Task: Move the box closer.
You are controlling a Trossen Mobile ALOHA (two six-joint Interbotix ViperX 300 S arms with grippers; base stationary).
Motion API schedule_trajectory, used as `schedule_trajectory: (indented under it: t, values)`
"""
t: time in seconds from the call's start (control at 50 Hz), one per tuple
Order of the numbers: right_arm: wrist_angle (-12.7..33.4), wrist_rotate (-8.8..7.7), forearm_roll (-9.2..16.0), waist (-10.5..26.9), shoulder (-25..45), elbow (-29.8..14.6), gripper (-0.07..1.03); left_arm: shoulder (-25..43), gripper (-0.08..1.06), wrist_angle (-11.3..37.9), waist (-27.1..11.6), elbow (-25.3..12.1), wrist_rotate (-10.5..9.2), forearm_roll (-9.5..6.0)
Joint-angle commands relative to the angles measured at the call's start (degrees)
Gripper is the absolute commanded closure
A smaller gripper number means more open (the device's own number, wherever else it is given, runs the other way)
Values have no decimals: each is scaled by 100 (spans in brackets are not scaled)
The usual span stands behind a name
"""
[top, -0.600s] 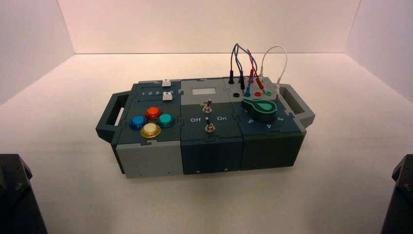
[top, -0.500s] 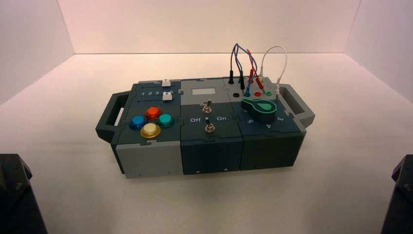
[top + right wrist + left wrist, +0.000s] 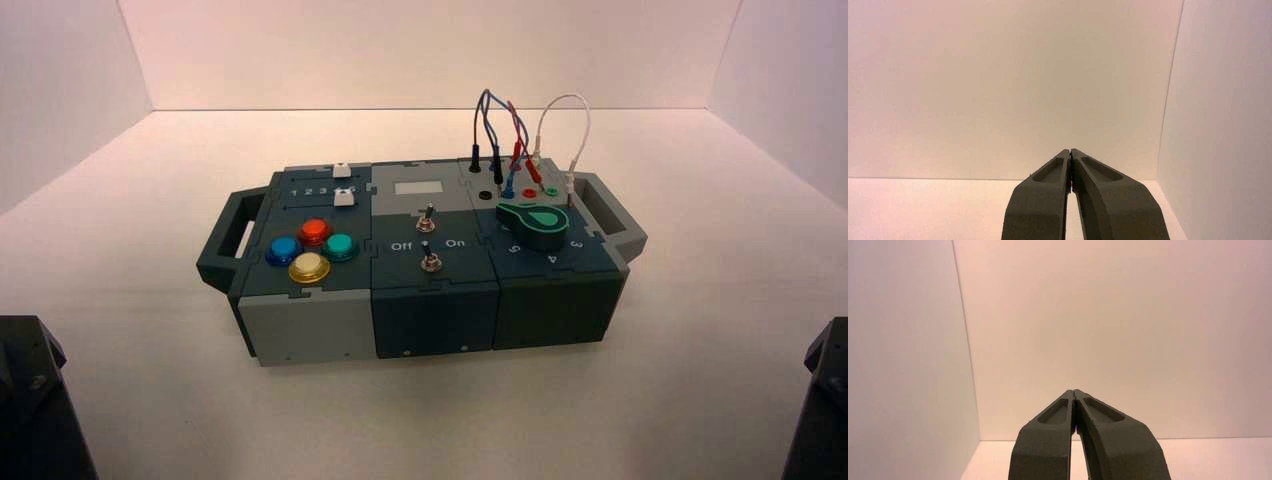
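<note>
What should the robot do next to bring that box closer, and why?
Probably open the left claw and right claw to take the side handles: both are shut at the near corners, and the box stands untouched beyond them.

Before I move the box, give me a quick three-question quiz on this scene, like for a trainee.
1. True or false: both grippers, left and right, have their fingers closed.
2. Multiple choice: which round button sits nearest the robot on the dark teal and grey modular box? A) red B) blue C) yellow
3. Fill in: the looped plug-in wires rise from the box's far ____ corner, robot's view.

Key: 1 true; 2 C, the yellow round button; 3 right.
</note>
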Motion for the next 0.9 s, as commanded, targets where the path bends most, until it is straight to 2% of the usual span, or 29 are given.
schedule_trajectory:
  t: [0.02,0.22,0.36,0.52,0.68,0.9]
  values:
    - [-9,-9,18,26,35,-202,98,79,100,0,0,-193,9,0]
    - [272,-9,9,176,88,-255,99,299,100,439,-132,-334,9,0]
    - [659,-9,18,439,202,-396,99,615,100,879,-431,-519,9,9]
    - [1151,-9,18,905,475,-633,99,1055,100,1415,-826,-765,9,0]
    - [1828,-9,53,1397,1090,-1028,99,1661,100,2057,-1178,-1169,-18,-9]
    - [2496,-9,220,1652,2180,-1582,99,2558,100,2725,-1441,-1696,-26,-26]
